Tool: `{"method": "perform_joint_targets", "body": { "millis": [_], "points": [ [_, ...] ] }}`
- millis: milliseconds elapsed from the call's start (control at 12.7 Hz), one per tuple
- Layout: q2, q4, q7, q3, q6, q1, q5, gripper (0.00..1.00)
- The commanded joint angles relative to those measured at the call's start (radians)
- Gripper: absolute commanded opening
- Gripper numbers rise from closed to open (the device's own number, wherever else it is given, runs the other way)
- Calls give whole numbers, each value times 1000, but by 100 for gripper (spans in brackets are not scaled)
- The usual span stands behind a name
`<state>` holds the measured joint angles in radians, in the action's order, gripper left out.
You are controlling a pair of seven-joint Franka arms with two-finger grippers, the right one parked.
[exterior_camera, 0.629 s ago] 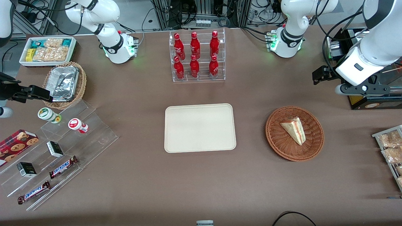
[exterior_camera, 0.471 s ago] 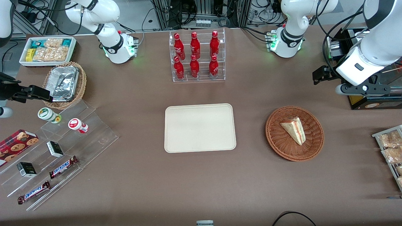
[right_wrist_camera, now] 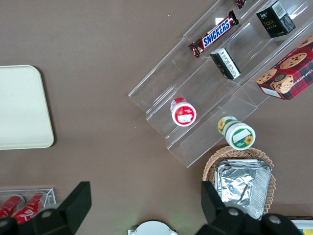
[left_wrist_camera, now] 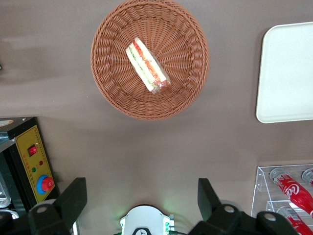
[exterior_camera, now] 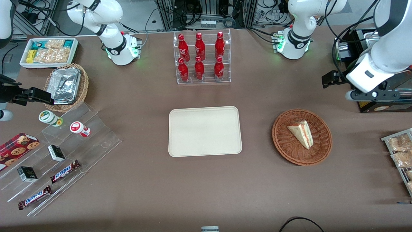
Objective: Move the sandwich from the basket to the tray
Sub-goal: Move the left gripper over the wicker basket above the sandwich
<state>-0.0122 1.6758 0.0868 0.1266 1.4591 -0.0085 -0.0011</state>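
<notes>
the sandwich (exterior_camera: 301, 133) was seen lying in the basket (exterior_camera: 285, 146), well apart from the bare tray (exterior_camera: 204, 131). the gripper (left_wrist_camera: 142, 205) was held high above the table, farther from the front camera than the basket, its fingers (left_wrist_camera: 74, 200) spread wide and gripping nothing. "snickers" was read on two bars (exterior_camera: 64, 171) in the front view. only the left wrist view showed the sandwich's red and green filling.

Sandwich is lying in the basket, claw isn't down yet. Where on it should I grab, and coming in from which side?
Come straight down from above: the basket rim blocks a sideways approach. The sandwich rests on edge, filling side up, a long narrow wedge, so probably close across its short width near the middle, fingers on the two outer bread faces. The claw is open, off over the table, clear of the basket.
</notes>
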Motion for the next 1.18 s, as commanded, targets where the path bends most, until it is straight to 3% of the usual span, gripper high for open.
{"method": "perform_joint_targets", "body": {
  "millis": [0, 864, 1100],
  "points": [
    [14, 60, -13, -12, 70, -11, -13, 100],
    [18, 499, -12, -13, 663, -11, -5, 100],
    [54, 512, 25, -13, 727, -11, -8, 100]
  ]
}}
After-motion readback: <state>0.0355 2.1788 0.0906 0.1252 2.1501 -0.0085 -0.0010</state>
